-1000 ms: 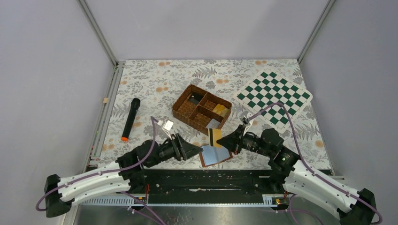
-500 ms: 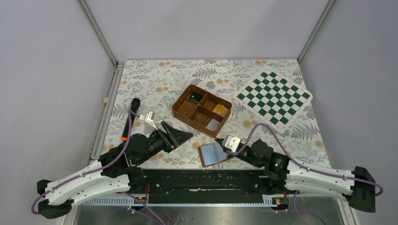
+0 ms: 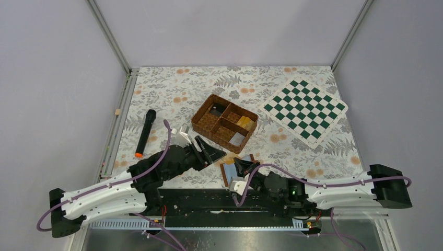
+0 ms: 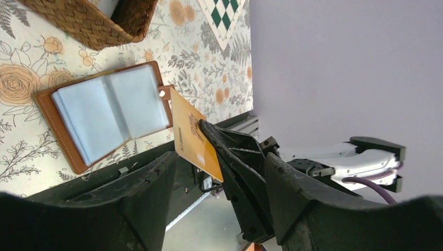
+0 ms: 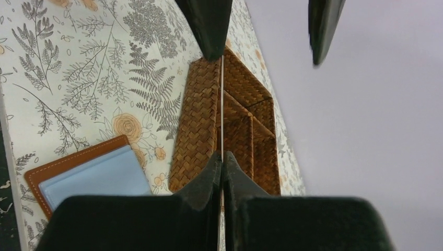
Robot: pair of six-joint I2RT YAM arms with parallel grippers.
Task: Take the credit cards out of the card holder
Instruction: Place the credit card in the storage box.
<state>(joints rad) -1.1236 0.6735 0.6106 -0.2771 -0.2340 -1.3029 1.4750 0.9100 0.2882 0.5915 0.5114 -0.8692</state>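
Well above the card holder [image 4: 104, 112], a yellow-gold credit card [image 4: 194, 140] is being gripped by the clenched right pincer [image 5: 222, 159]. It is being pinched flat between both fingers and is being seen edge-on in the right wrist view. The card is not touching the tab. The card holder is being left open on the flowered worktop [image 3: 172, 94], blue-grey pockets facing up. The left pincer [image 3: 213, 150] is being held released, fingers spread wide, just beyond the card holder's far corner on the left arm's side. A woven basket [image 3: 206, 129] is being shown just beyond the card holder, a chequered board [image 3: 304, 111] well beyond it on the right arm's side, and a black microphone [image 3: 145, 132] with an orange end well off on the left arm's side.
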